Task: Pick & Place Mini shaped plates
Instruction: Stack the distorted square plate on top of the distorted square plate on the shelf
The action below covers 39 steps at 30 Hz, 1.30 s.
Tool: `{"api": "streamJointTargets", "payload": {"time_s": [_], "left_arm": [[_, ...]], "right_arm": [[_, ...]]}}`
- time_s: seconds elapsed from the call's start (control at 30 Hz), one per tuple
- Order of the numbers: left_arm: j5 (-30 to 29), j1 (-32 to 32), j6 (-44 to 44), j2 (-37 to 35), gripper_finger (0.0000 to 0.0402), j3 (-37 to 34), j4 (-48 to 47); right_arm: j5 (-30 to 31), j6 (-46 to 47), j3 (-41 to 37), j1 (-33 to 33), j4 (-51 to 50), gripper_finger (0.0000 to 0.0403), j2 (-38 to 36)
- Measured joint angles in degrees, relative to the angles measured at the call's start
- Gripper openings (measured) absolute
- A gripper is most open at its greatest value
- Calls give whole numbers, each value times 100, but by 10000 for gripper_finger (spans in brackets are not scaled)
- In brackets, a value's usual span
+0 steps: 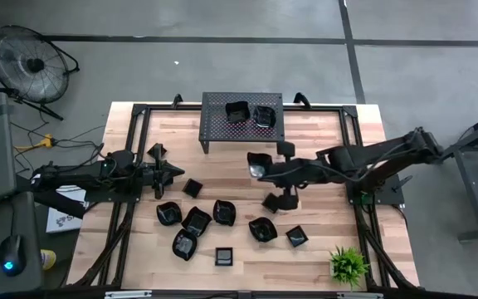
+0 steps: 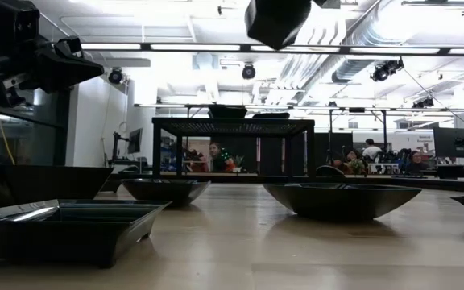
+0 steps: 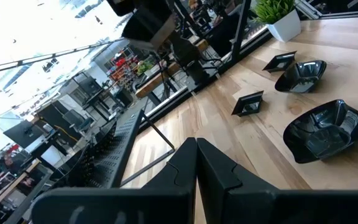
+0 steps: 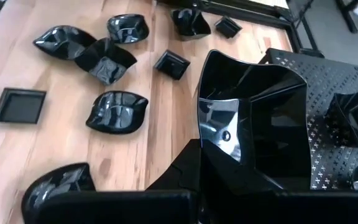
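My right gripper (image 1: 256, 169) is shut on a glossy black polygonal mini plate (image 4: 253, 118), which is raised high over the table (image 2: 276, 20), just near of the black perforated stand (image 1: 241, 120). Two plates (image 1: 237, 111) (image 1: 263, 116) sit on the stand's top. Several more plates lie on the wooden table, among them a rounded one (image 4: 117, 112), a flat square one (image 4: 18, 104) and a small square one (image 1: 192, 188). My left gripper (image 1: 177, 172) waits shut at the table's left side, pointing level. My right gripper holds the polygonal plate by the wall on the side nearest the gripper (image 4: 219, 134). It comes at the plate slanting down from the table's right. The fingertips show in front of the plate. The plate is lifted clear and tilted, its hollow turned toward the wrist camera.
A small potted plant (image 1: 348, 264) stands at the table's near right corner. Black frame rails (image 1: 131, 124) run along the table's edges. The bare wood between the stand and the scattered plates (image 1: 222, 170) is free.
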Motion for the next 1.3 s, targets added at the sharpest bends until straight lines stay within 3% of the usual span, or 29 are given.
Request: {"api": "streamJointTargets", "payload": {"time_s": [0.47,1.03,1.3], "left_arm": [[0,0,-1,-1,3,0,0],[0,1,-1,-2,3,0,0],[1,0,0,-2,3,0,0]], "right_arm": [[-300,-694,48,-128,-205,0,-143],[-278,-1663,2281,-1229,-1597,0,1215],[-295,-1846,2944,-1575,-1781,0,1809]]}}
